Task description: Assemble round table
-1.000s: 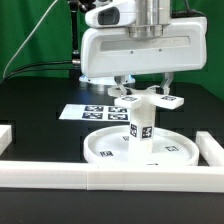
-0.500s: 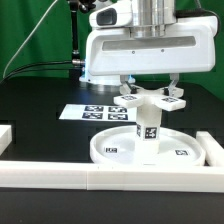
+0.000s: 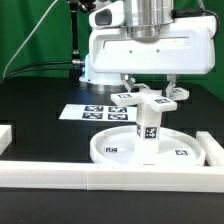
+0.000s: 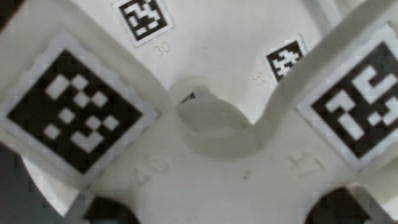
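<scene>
On the black bench (image 3: 40, 125), backed by a green curtain (image 3: 30, 30), the white plastic rimmed round disc (image 3: 110, 148) lies against white border rails (image 3: 60, 172). Its short thick white cylinder leg (image 3: 148, 132) stands upright, bearing the flat white cross-shaped piece (image 3: 150, 97). The pincer (image 3: 148, 88) pinches that cross-shaped piece. Behind lies the marker board (image 3: 85, 112).

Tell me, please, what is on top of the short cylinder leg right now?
The cross-shaped piece sits on the leg, with the gripper around it. The joint itself is covered.
</scene>
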